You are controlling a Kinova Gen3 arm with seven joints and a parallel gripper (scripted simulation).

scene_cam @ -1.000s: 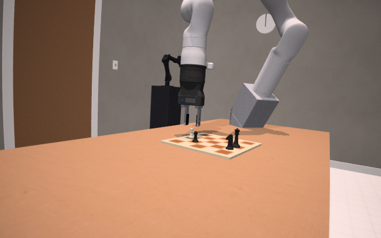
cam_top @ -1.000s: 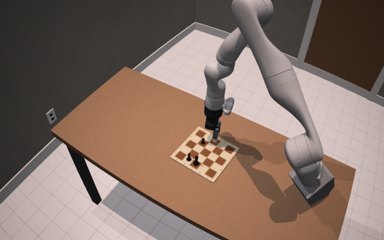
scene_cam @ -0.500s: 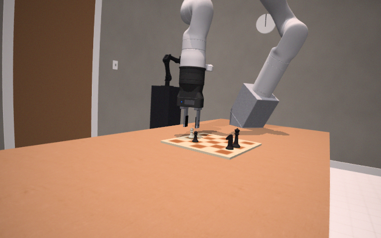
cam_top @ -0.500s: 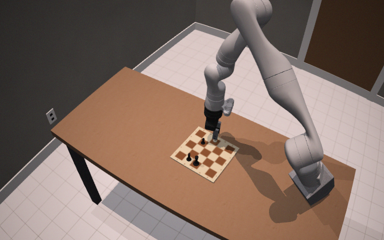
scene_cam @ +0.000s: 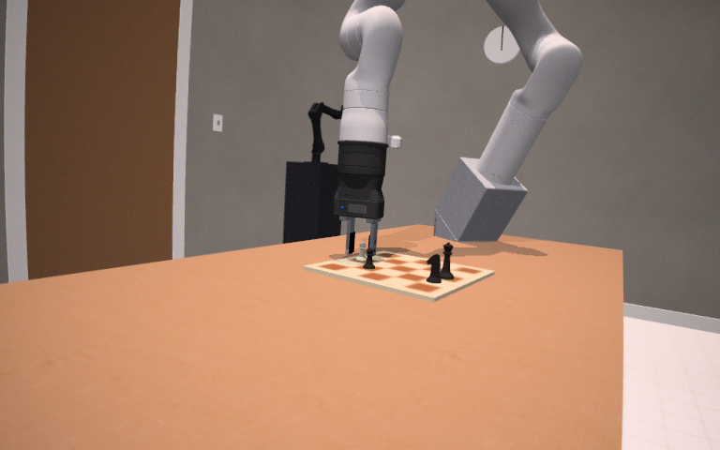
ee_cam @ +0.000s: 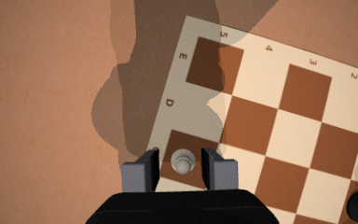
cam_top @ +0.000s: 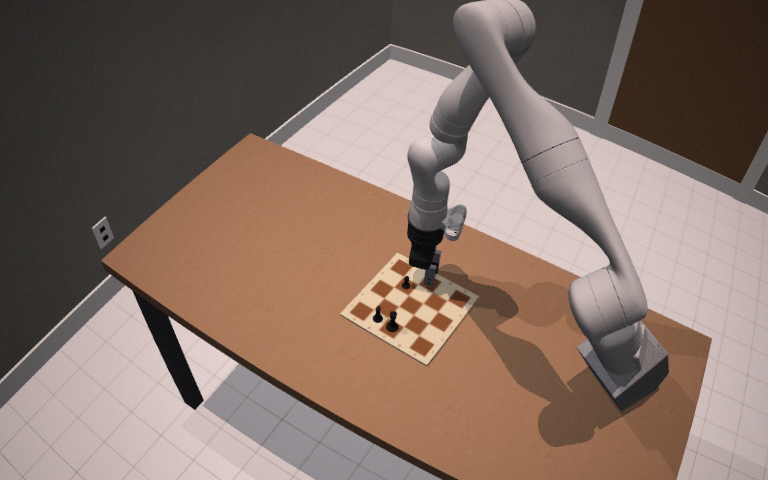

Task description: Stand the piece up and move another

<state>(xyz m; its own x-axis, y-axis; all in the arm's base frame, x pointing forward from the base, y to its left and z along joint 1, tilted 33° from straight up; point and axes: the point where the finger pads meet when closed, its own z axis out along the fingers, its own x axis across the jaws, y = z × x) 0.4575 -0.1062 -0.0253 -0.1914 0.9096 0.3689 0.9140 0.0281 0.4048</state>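
White pawn [scene_cam: 362, 251] [ee_cam: 183, 161] stands, seemingly untouched, between the spread fingers of the pincer [cam_top: 430, 283] [scene_cam: 361, 252] [ee_cam: 180, 163].

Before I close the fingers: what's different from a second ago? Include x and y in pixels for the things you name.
The gripper [cam_top: 429, 281] [scene_cam: 362, 253] [ee_cam: 180, 163] has come down, its open fingers now around the white pawn [scene_cam: 362, 251] [ee_cam: 183, 163]. Nothing was grasped or released. The white pawn and the three black pieces stayed put.
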